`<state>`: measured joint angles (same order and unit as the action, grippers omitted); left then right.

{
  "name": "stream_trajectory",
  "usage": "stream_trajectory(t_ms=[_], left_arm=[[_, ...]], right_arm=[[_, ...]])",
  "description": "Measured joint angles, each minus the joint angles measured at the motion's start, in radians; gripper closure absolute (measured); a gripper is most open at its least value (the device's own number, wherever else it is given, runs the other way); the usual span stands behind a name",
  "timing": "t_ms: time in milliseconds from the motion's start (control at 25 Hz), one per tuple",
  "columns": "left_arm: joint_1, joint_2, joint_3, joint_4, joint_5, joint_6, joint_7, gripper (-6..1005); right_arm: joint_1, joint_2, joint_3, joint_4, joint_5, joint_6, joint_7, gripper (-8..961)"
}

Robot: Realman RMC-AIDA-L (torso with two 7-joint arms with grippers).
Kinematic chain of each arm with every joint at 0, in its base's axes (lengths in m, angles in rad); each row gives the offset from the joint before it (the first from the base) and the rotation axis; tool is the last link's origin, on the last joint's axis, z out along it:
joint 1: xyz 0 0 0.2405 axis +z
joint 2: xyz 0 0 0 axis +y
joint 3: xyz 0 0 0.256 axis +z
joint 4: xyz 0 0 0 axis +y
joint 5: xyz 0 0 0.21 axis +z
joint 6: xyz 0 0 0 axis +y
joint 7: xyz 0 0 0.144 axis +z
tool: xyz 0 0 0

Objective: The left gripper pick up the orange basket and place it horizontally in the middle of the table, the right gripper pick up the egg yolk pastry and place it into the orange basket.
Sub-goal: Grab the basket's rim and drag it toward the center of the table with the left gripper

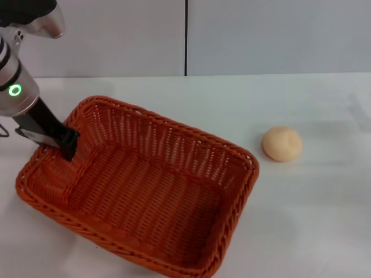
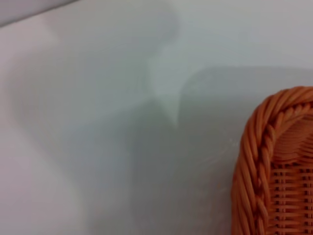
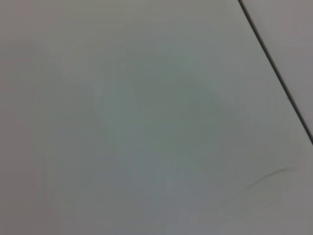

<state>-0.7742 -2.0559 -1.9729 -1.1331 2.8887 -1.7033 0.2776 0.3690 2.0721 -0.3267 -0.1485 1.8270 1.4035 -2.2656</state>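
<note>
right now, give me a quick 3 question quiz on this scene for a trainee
1. True or false: the egg yolk pastry already lies inside the orange basket.
2. Which gripper is at the basket's rim? A) the left gripper B) the right gripper
3. Fill in: the pastry rests on the ____ to the basket's right.

Key
1. False: it sits on the table, apart from the basket.
2. A: the left gripper is at the basket's left end wall; the right gripper is not in view.
3. table
</note>
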Motion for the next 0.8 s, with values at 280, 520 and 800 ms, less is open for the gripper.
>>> stream_trajectory(t_ms=[280,520,800], left_arm=[[-0.026,-0.013,-0.036,-0.005,-0.009,0.001,-0.147,854],[-0.040,-0.016,-0.057,0.011,-0.012,0.028,-0.214,854],[-0.058,-0.015,-0.059,0.041,-0.013,0.057,-0.289,853]], right_arm=[[0.001,-0.005,0.005,-0.031,0.001,-0.005,0.023,300],[-0.001,-0.015,0.013,-0.040,0.002,-0.006,0.027,300],[-0.009,-0.035,0.017,-0.041,0.002,-0.011,0.052,300]])
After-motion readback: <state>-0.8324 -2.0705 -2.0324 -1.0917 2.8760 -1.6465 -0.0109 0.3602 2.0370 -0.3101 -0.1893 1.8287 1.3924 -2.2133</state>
